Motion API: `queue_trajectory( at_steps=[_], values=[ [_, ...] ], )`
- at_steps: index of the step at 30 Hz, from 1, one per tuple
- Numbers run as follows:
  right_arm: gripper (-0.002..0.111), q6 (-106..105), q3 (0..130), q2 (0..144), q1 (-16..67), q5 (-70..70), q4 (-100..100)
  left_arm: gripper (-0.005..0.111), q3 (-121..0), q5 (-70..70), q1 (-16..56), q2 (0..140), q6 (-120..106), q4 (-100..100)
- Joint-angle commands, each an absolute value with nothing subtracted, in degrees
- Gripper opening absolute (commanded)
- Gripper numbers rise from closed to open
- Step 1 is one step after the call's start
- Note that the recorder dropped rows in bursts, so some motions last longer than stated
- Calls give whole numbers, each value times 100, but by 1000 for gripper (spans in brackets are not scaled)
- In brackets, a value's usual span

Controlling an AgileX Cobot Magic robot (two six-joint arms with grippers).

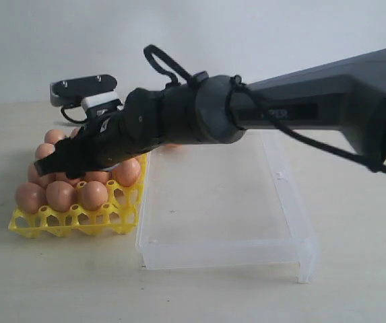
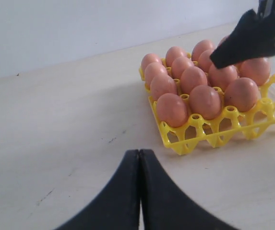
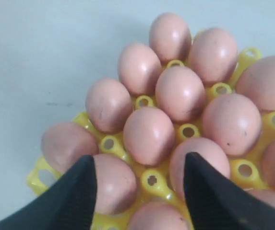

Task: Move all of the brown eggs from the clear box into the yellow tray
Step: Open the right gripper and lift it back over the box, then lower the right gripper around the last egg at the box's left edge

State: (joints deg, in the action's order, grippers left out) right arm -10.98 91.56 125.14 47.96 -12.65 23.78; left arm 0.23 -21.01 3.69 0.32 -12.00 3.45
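**Left hand** [image 2: 139, 152]: clenched. The fingers are pressed together with nothing between them, above the bare surface [image 2: 55, 143]. It is near the tray [image 2: 209, 136] but apart from it.

**Tray** [image 1: 78, 222]: rests on the surface [image 1: 78, 282] at 9 o'clock of the box [image 1: 219, 252], just beside the box wall.

**Eggs** [image 1: 61, 195]: seated upright in the tray cups, in close rows. The same rows show in both wrist views [image 2: 204, 100] [image 3: 149, 134].

**Right hand** [image 1: 51, 165]: released. Its jaws stand wide apart low over the eggs, grasping none [image 3: 139, 163]. Whether a fingertip touches a shell cannot be told.

**Arm** [image 1: 300, 108]: enters from 3 o'clock and passes above the box to reach the tray.
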Motion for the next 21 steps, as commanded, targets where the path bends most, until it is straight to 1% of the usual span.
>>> queue_trajectory(
  at_steps=[1,3,7,10,12,14,17,19,21],
  values=[
    [22,-1116,9175,11786,4604,-1737,2367,0,0,-2066,393,0,-1197,354],
    [1,-1224,9101,11403,4456,-1962,2367,0,0,-2066,393,0,-1197,354],
    [2,-1353,8823,10862,4022,-2349,2436,0,0,-2066,393,0,-1197,354],
    [9,-1353,8690,10840,3556,-2643,2718,0,0,-2066,393,0,-1197,354],
    [19,-1353,8674,11028,3214,-2796,3091,0,0,-2066,393,0,-1197,354],
    [33,-1342,8674,11291,2906,-2812,3616,0,0,-2066,393,0,-1197,354],
    [48,-1146,8795,11697,2589,-2812,4121,0,0,-2066,393,0,-1197,354],
    [51,-1091,8919,11943,2449,-2829,4321,0,0,-2066,393,0,-1197,354],
    [52,-1073,9046,12194,2337,-2829,4675,0,0,-2066,393,0,-1197,354]
  ],
)
